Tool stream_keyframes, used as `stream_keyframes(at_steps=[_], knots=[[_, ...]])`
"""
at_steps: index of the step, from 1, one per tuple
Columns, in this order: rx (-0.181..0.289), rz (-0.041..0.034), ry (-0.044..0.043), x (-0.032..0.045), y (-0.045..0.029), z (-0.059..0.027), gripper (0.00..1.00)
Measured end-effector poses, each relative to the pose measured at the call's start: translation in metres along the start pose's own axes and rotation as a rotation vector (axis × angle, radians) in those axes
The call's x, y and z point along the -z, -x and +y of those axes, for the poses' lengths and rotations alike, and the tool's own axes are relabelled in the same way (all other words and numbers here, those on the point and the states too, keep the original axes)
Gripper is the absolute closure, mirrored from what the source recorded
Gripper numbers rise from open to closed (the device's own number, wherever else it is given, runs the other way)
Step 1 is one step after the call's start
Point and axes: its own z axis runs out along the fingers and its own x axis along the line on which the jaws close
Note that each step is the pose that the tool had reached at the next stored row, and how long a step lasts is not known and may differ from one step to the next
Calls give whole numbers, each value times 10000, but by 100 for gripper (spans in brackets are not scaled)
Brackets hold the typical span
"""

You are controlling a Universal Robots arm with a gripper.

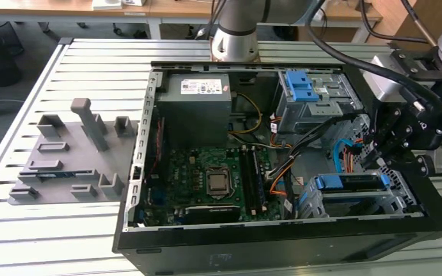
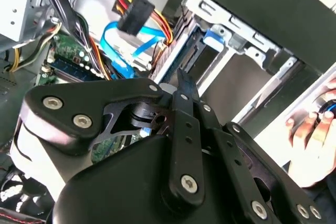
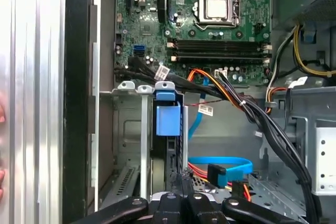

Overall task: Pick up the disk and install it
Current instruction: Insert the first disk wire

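At the exterior view's right end of the open case (image 1: 282,241), the disk (image 1: 351,183) sits already inside the lower bay (image 1: 393,202), with its blue tab (image 1: 330,183) turned toward the board. The first wrist view looks along the bay, and there the gripper (image 3: 181,182) hangs just before the disk's edge, under the tab. Its fingers look pressed together and seem to hold nothing. Whether the tips touch the disk, I cannot tell. A blue cable (image 3: 220,163) and a bunch of orange and black wires (image 3: 231,95) lie just beside the bay on the inner side. In the second wrist view a person's hand (image 2: 310,124) rests outside the case wall.

I judge that the step in hand is seating the disk, and that it is almost finished. To do it well, the push should go straight along the bay's rails, on the bracket frame and not on the label face, so the disk does not tilt and jam. The force should be gentle and steady. The fingers should keep off the blue cable, because it is near enough to catch. Whether the bracket is fully latched I cannot see, so a full seat should not be assumed.
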Motion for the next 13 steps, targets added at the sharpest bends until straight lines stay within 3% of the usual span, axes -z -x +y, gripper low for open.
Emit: stream_keyframes(at_steps=[7, 13], knots=[[1, 2, 0, 1, 76, -126, 89], [-2, 8, 0, 8, 167, -150, 89]])
